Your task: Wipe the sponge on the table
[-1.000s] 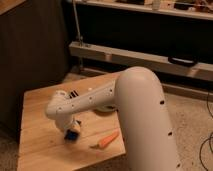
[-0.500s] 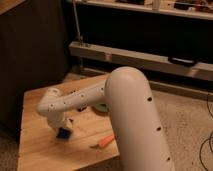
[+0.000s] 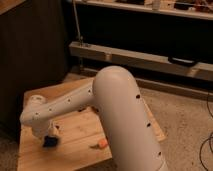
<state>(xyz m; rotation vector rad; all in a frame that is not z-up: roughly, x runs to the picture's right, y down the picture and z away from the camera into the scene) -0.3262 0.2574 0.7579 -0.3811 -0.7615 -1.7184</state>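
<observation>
The small dark-blue sponge (image 3: pixel 49 143) rests against the light wooden table (image 3: pixel 75 150) near its front left part. My gripper (image 3: pixel 51 136) sits right on top of it, at the end of the white arm (image 3: pixel 115 105) that reaches in from the right, and it is shut on the sponge. The arm's wrist hides most of the gripper and the sponge's top.
An orange carrot (image 3: pixel 102 144) lies on the table just right of the gripper, partly behind the arm. A long grey metal shelf (image 3: pixel 150 57) runs behind the table. A dark cabinet (image 3: pixel 30 45) stands at the left. Speckled floor lies to the right.
The gripper has slid left across the tabletop with the sponge under it, away from the carrot and toward the table's left side.
</observation>
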